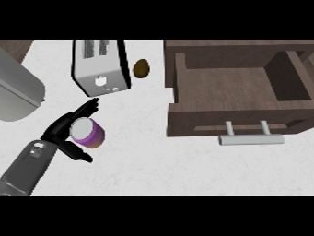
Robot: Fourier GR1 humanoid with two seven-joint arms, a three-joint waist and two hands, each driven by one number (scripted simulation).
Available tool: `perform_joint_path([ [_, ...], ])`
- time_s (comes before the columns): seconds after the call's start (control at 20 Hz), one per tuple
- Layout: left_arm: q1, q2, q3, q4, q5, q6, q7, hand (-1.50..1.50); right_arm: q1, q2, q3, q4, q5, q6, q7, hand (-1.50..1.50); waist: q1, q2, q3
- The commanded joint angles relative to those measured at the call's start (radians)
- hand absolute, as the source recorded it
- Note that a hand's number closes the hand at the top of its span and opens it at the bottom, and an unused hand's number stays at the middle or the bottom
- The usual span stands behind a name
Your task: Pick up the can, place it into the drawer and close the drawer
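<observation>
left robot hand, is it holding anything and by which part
No: the left robot hand holds nothing yet, fingers and thumb open around the can.

White speckled counter [186, 170] fills the frame. Silver toaster [101, 67] stands at upper centre-left, a small brown object [142, 67] just beside it. Grey rounded appliance [9, 87] occupies upper left.

Even, soft light falls on the white speckled countertop [186, 170], bright without glare. The open brown wooden drawer [237, 87], upper right of the frame, holds a dark shadow along its right inner wall.
</observation>
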Motion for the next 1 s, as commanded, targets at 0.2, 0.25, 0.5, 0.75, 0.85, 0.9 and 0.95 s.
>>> perform_joint_path([
  [0.2,-0.006,0.02,-0.019,0.03,-0.019,-0.124,-0.12,-1.5,-0.04,-0.012,-0.022,0.001,-0.031,0.001,0.026,-1.5,0.004,0.0,0.0],
  [0.25,-0.008,-0.047,-0.022,0.009,-0.014,-0.074,-0.086,-1.5,0.0,0.002,-0.009,-0.028,-0.023,0.002,0.04,-1.5,0.006,-0.002,0.0],
  [0.5,-0.015,-0.071,-0.045,0.01,-0.027,-0.094,-0.089,-1.5,-0.022,0.005,-0.006,0.027,-0.008,0.008,0.005,-1.5,0.007,0.0,0.0],
  [0.75,-0.041,-0.043,-0.031,0.005,-0.003,-0.152,-0.087,1.5,0.004,0.031,0.005,0.0,0.001,-0.002,-0.014,-1.5,0.006,-0.002,0.001],
  [0.85,-0.018,-0.062,-0.029,0.002,0.008,-0.157,-0.094,1.5,-0.01,0.024,-0.011,0.045,-0.003,0.001,-0.032,-1.5,0.01,-0.002,0.001],
  [0.9,-0.025,-0.093,-0.033,-0.015,0.017,-0.164,-0.061,1.5,0.052,0.042,0.013,-0.057,-0.006,0.01,-0.02,-1.5,0.007,-0.006,0.001],
  [0.95,-0.024,-0.076,-0.032,-0.004,0.016,-0.176,-0.076,1.5,0.024,0.03,0.001,0.008,-0.003,0.013,-0.026,-1.5,0.008,-0.003,0.001],
])
